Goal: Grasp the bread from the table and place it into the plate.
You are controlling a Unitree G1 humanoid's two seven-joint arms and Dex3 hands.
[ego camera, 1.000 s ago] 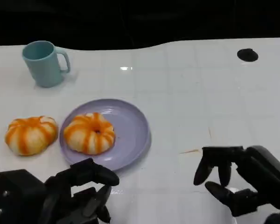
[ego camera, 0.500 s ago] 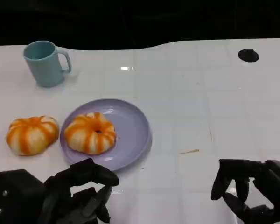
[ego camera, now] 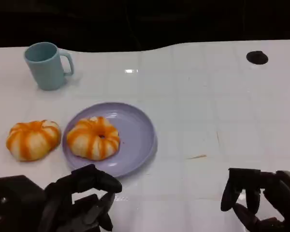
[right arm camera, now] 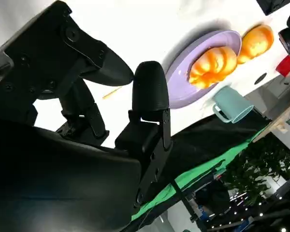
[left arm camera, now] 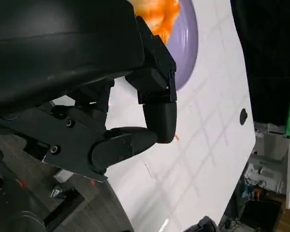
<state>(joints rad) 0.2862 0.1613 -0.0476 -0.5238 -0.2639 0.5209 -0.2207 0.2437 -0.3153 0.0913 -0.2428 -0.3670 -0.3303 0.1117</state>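
One orange-striped bread (ego camera: 93, 137) lies on the lilac plate (ego camera: 137, 140), left of its middle; the right wrist view shows that bread (right arm camera: 213, 64) on the plate (right arm camera: 183, 92) too. A second, similar bread (ego camera: 32, 139) sits on the table just left of the plate. My left hand (ego camera: 77, 200) is low at the front left, near the plate's front rim, holding nothing, fingers closed. My right hand (ego camera: 258, 200) hangs at the front right corner, empty, fingers closed. In the left wrist view the left hand (left arm camera: 135, 121) has nothing between its fingers.
A teal mug (ego camera: 46, 65) stands at the back left. A small black round spot (ego camera: 257, 57) marks the table at the back right. A thin splinter (ego camera: 197, 156) lies right of the plate. The table's far edge borders darkness.
My right hand has drawn back toward the front right corner and sunk lower in the picture. The left hand, both breads and the plate stay where they were.
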